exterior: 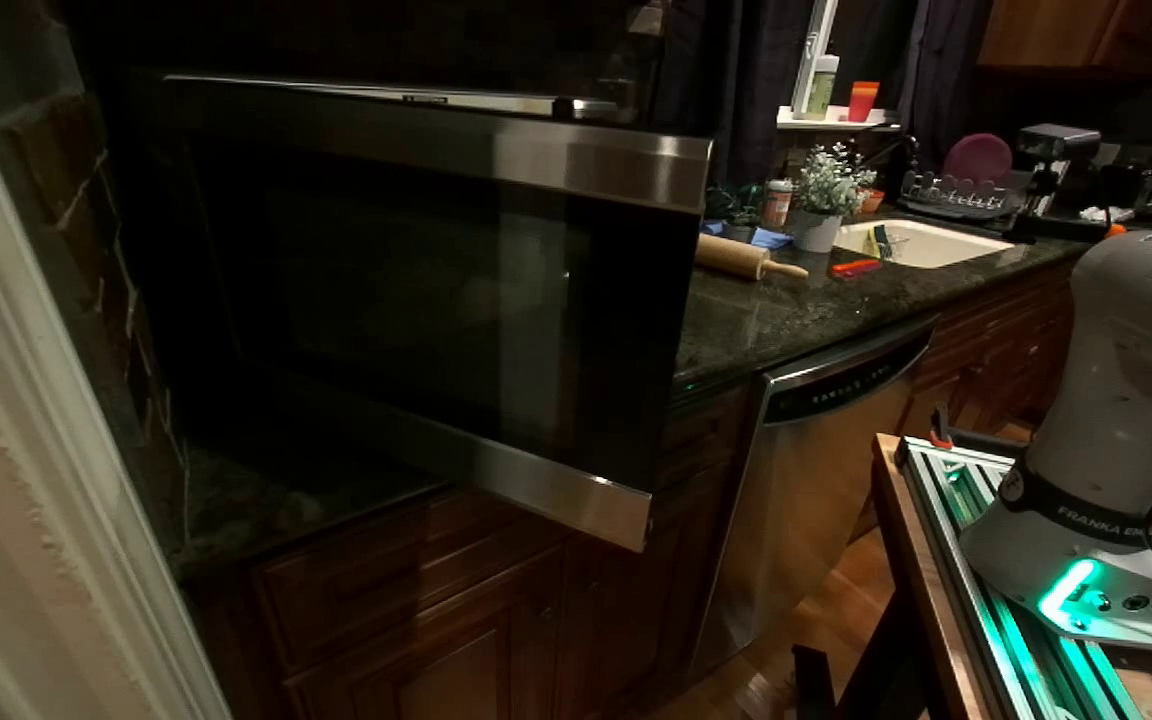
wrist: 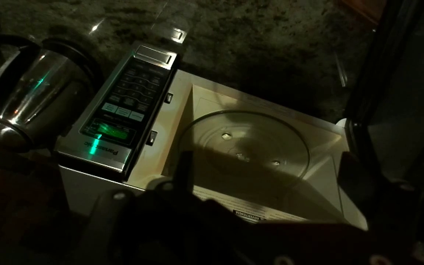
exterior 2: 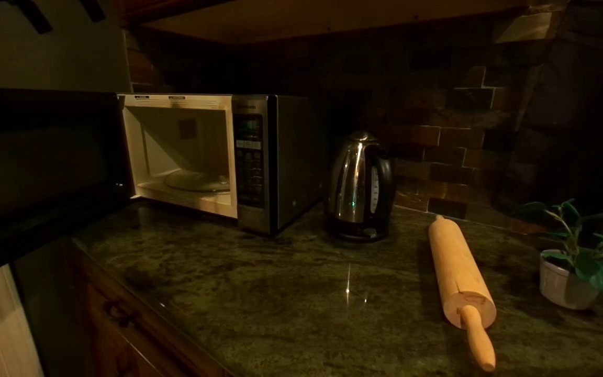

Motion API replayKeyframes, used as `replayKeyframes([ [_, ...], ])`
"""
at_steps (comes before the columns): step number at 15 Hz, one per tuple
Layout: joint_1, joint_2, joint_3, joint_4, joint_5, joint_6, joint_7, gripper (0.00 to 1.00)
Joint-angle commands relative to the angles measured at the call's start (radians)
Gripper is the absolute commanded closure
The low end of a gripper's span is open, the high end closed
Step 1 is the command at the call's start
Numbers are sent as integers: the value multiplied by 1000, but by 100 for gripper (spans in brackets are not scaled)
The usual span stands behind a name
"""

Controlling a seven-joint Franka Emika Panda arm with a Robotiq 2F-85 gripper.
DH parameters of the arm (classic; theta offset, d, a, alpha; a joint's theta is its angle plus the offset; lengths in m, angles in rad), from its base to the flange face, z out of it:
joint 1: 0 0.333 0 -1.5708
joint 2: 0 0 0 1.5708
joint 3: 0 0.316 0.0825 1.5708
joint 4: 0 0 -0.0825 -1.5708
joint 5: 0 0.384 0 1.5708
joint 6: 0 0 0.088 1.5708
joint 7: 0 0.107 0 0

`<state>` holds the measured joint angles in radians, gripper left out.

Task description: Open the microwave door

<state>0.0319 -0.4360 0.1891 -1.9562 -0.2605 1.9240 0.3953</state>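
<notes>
I have the microwave door (exterior 2: 45, 167) wide open; it shows in both exterior views, swung outward from the left side of the microwave (exterior 2: 301, 157), dark glass in the middle, steel bands above and below; the microwave sits on the left of the counter (exterior 2: 301, 309), its pale cavity (wrist: 182, 123) exposed; a round glass turntable (wrist: 241, 147) lies flat inside; the control panel (exterior 2: 250, 173) is right of the opening, its display (wrist: 116, 132) glowing green.

Wrist view is turned over, brand name upside down, so left and right swap there; the gripper (wrist: 265, 163) shows as a dark shape at the near edge, its fingers (wrist: 184, 169) spread wide, one toward each side of the cavity; I see nothing held between them; the finger on the door side sinks into shadow, and I cannot tell whether it touches the door.

Just right of the microwave, a steel kettle (exterior 2: 354, 193) stands upright; farther right and nearer, a rolling pin (exterior 2: 461, 272) lies lengthwise, one handle pointing to the near side; right of it, a leafy plant (exterior 2: 589, 262) in a white pot (exterior 2: 566, 285).

In an exterior view, my arm's base (exterior: 1116, 560) stands at the right on a railed table (exterior: 921, 580), its light (exterior: 1068, 588) glowing green; left of it, a dishwasher (exterior: 806, 510) under the counter; on the far side, a pale sink (exterior: 951, 247) and a dish rack (exterior: 966, 195) with a purple plate (exterior: 978, 158).
</notes>
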Motion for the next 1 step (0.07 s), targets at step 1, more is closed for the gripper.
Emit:
replayKeyframes([
  [1, -7, 2, 6, 4, 3, -3, -3, 0],
])
